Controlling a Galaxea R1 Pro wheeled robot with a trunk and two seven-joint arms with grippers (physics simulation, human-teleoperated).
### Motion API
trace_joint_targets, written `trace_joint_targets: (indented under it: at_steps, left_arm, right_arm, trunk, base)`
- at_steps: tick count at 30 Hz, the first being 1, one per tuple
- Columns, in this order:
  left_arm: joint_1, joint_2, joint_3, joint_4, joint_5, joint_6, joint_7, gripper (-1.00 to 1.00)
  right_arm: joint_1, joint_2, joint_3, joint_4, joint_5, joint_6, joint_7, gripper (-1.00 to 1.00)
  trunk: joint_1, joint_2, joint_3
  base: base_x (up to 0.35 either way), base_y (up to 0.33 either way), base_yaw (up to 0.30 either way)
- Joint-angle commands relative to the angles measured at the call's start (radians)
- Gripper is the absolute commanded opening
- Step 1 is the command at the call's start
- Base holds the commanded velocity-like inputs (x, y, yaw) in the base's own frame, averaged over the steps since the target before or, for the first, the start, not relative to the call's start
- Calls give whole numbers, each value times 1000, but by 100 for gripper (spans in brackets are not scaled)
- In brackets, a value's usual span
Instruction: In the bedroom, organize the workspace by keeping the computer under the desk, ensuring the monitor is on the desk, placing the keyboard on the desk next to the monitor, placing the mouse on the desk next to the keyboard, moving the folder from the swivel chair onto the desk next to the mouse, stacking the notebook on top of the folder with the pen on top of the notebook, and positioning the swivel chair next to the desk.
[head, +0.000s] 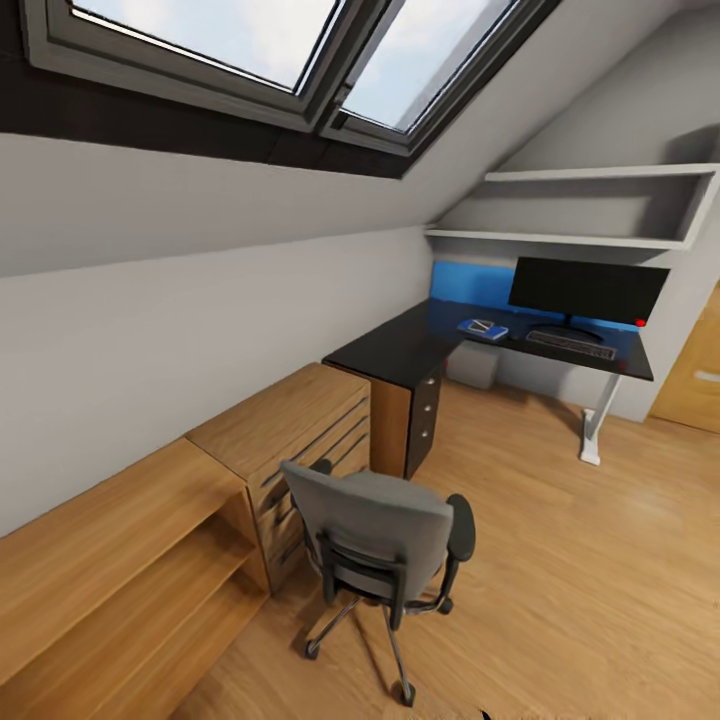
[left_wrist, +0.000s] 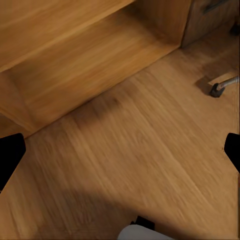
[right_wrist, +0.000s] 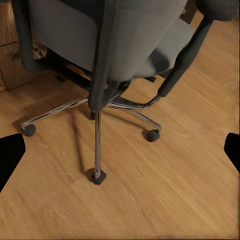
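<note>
Two grippers are carried low and apart, both holding nothing: the left gripper (left_wrist: 120, 150) looks down on bare wood floor (left_wrist: 150, 165) beside the low light-wood cabinet (left_wrist: 75, 60), and the right gripper (right_wrist: 120, 150) faces the swivel chair (head: 385, 545) from behind, fingertips wide-spread at the frame edges, consistent with travel rather than a grasp. Seat appears bare in the head view; the folder (head: 483, 329) already lies on the desk (head: 400, 350), just beside the keyboard (head: 570, 345) and to the left of the monitor (head: 588, 290), with something small lying on it, too small to identify. Remaining work, by judgement, is bringing the chair to the desk; it stands well apart from it, its chrome base (right_wrist: 97, 130) near the right fingers but untouched.
</note>
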Motion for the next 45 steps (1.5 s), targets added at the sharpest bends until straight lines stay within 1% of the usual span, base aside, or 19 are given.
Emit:
trace_joint_targets:
  at_steps: [1,20,24,31,45]
  left_arm:
    - [1,-1,4,-2,-2,0,1,100]
    - [1,-1,4,-2,-2,0,1,100]
    - [1,-1,4,-2,-2,0,1,100]
    - [1,-1,4,-2,-2,0,1,100]
    - [1,0,4,-2,-2,0,1,100]
  right_arm:
    - [-1,1,9,1,-10,-3,-1,100]
    - [-1,1,9,1,-10,-3,0,100]
    - [-1,1,9,1,-10,-2,0,100]
    - [-1,1,9,1,-10,-2,0,100]
    - [-1,1,10,1,-10,-3,0,100]
  trunk:
    - [0,-1,-1]
    - [0,-1,-1]
    - [0,-1,-1]
    - [0,-1,-1]
    - [0,-1,-1]
  base:
    - [0,0,-299]
    - [0,0,-299]
    - [0,91,-299]
    - [0,232,-299]
    - [0,322,-300]
